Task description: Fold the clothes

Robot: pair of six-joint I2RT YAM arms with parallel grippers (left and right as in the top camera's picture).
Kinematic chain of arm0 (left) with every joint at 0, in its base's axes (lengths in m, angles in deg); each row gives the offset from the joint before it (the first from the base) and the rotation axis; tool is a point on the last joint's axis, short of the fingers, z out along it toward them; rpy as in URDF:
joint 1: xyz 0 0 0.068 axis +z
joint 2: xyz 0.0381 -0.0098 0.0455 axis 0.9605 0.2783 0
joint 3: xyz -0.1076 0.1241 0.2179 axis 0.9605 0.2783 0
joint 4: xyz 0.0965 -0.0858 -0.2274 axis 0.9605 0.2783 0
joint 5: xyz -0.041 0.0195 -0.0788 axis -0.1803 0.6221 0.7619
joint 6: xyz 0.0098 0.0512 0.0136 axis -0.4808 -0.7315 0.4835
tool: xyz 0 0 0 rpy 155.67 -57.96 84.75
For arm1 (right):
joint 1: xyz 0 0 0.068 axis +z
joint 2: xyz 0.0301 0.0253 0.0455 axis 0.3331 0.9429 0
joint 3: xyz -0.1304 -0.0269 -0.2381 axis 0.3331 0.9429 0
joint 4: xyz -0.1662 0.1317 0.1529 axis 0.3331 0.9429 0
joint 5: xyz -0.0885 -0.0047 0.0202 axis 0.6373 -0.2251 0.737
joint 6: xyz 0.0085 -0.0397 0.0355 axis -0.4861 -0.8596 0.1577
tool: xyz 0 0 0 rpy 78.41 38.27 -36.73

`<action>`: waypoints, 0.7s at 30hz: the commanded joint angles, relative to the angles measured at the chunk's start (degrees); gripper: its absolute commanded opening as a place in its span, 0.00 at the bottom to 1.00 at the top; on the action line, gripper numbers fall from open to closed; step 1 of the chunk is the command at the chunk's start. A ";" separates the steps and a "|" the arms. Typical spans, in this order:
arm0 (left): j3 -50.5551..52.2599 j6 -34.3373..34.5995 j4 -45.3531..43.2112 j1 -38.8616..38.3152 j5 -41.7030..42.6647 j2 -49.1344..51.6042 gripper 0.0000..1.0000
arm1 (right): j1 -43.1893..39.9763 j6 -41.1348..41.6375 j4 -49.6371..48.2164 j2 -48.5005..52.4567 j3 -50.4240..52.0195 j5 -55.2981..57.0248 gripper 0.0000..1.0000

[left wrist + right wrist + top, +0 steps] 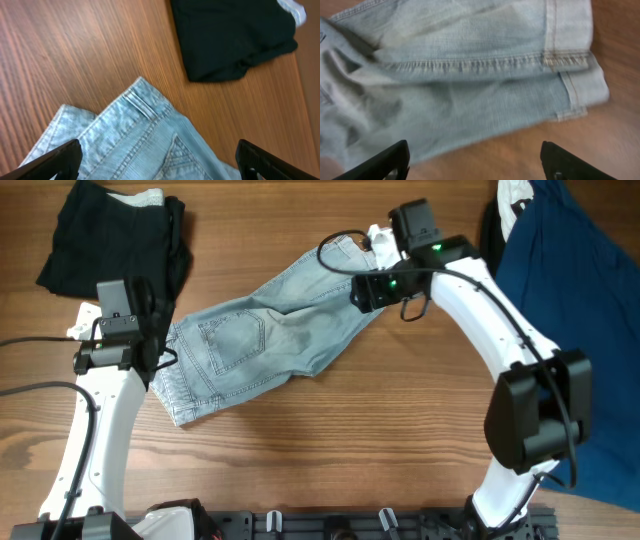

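Note:
The light-blue denim pants (262,335) lie spread diagonally across the table, waistband at the lower left, cuffed leg hems at the upper right. My left gripper (150,345) is open and hovers over the waistband corner and a stitched back pocket (150,135). My right gripper (368,290) is open and sits just beside the legs' edge near the cuffed hems (575,85); bare wood shows between its fingers. Neither gripper holds anything.
A black folded garment (115,240) with a white label lies at the back left, also seen in the left wrist view (230,35). A large dark navy-blue cloth (575,300) covers the right side. The wooden table (350,440) shows in front.

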 commanded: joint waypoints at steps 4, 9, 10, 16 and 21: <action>-0.11 -2.75 0.28 0.15 3.82 0.31 1.00 | 0.04 -1.57 -6.78 7.17 0.81 0.79 0.73; -0.11 -2.75 1.62 0.15 3.82 0.33 0.99 | 0.04 -1.25 -12.39 11.52 0.81 0.83 0.67; -0.11 -2.75 1.68 0.15 3.82 0.33 1.00 | -0.02 -0.68 -13.18 12.22 0.81 0.94 0.66; -0.11 -2.73 1.68 0.15 3.80 0.50 1.00 | -0.17 3.50 -22.58 15.10 0.55 0.79 0.64; -0.11 -2.73 1.68 0.15 3.82 1.88 1.00 | -0.11 6.21 -24.81 15.08 -10.21 -0.72 0.64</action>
